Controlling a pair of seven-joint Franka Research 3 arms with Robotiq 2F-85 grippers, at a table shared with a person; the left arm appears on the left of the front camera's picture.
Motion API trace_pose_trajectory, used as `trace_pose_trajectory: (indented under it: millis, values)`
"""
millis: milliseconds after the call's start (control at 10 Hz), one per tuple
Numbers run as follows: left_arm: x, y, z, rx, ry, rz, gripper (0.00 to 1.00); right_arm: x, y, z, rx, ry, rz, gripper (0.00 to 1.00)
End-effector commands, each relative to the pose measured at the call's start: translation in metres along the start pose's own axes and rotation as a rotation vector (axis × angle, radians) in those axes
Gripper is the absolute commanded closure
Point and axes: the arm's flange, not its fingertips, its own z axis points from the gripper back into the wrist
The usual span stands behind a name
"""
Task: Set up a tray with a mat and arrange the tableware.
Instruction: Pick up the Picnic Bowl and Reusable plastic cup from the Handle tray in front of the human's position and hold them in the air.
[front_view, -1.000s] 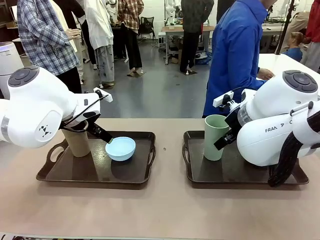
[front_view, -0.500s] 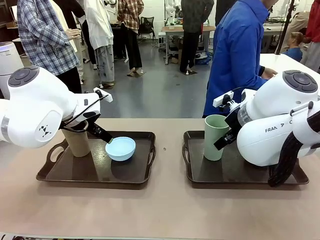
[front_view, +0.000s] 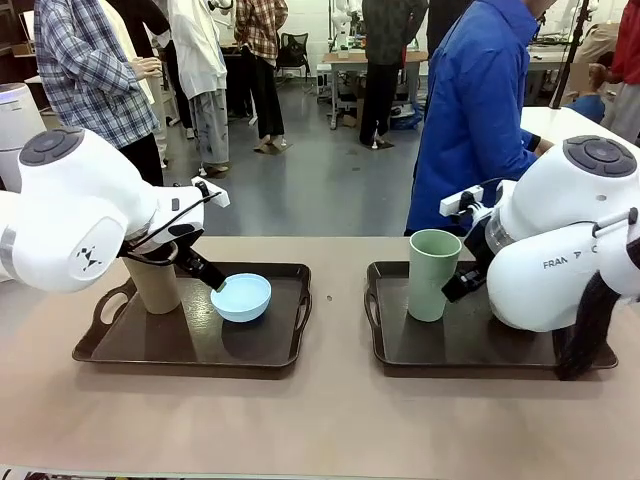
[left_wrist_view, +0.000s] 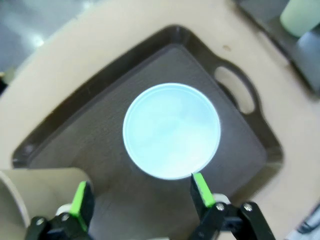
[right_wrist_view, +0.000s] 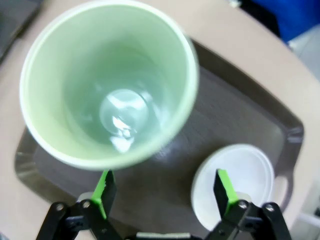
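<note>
On the left tray stand the tan cup and the light blue bowl. My left gripper hangs open between them, just above the bowl's near rim. In the left wrist view its green pads flank the edge of the blue bowl, with the tan cup beside one finger. The pale green cup stands on the right tray. My right gripper is open beside it. The right wrist view looks down on the green cup and the white bowl, both apart from the gripper.
Both trays have a dark textured floor. A person in a blue jacket stands at the far side behind the right tray. A bare strip of table runs between the trays, and the table's front lies bare.
My right arm has drawn back a little to the right, away from the green cup. The left arm has shifted only slightly. Cups and bowls stay put.
</note>
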Motion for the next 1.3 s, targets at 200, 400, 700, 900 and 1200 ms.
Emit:
trace_pose_trajectory:
  millis: [200,400,700,900,1200]
  values:
    - [-0.027,-0.022,0.116,-0.044,0.115,0.06,0.0,-0.06,0.041,0.111,0.012,0.124,-0.132,0.0]
    - [-0.034,0.001,0.129,-0.178,0.146,0.142,0.0,-0.088,0.024,0.143,0.2,0.114,-0.175,0.0]
    - [-0.047,0.062,0.126,-0.541,0.029,0.303,0.0,-0.108,-0.044,0.137,0.502,0.006,-0.327,0.0]
    - [-0.078,0.1,0.138,-0.691,-0.099,0.409,0.0,-0.133,-0.089,0.131,0.729,-0.107,-0.435,0.0]
    - [-0.137,0.15,0.137,-0.788,-0.192,0.625,0.0,-0.173,-0.136,0.118,0.873,-0.136,-0.573,0.0]
